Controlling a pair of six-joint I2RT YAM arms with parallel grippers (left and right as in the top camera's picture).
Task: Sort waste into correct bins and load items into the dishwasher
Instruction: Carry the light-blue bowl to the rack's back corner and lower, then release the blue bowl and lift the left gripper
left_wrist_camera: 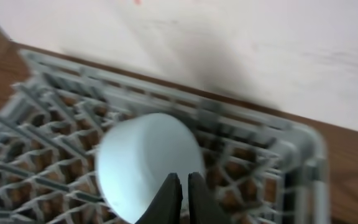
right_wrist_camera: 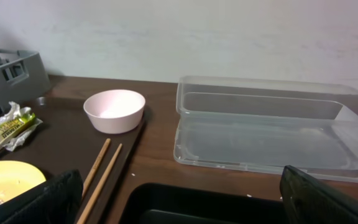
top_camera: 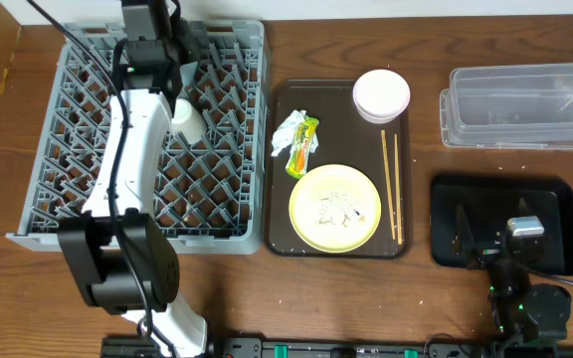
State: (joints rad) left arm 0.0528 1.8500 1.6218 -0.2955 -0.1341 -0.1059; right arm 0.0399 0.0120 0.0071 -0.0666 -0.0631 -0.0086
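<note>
dish rack [top_camera: 227,149]: grey plastic, matt
tub [right_wrist_camera: 272,127]: clear plastic, shiny
chopsticks [top_camera: 391,184]: wood
table [top_camera: 366,288]: brown wood

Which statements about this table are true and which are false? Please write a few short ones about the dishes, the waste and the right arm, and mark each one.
1. The chopsticks lie on the serving tray, to the right of the yellow plate in the overhead view. True.
2. The white bowl stands in the dish rack. False: it stands on a far corner of the serving tray.
3. The wrapper is inside the clear tub. False: it lies on the serving tray, next to the yellow plate.
4. The right fingers are wide apart, above the black tray. True.
5. The light blue bowl is in the dish rack. True.
</note>
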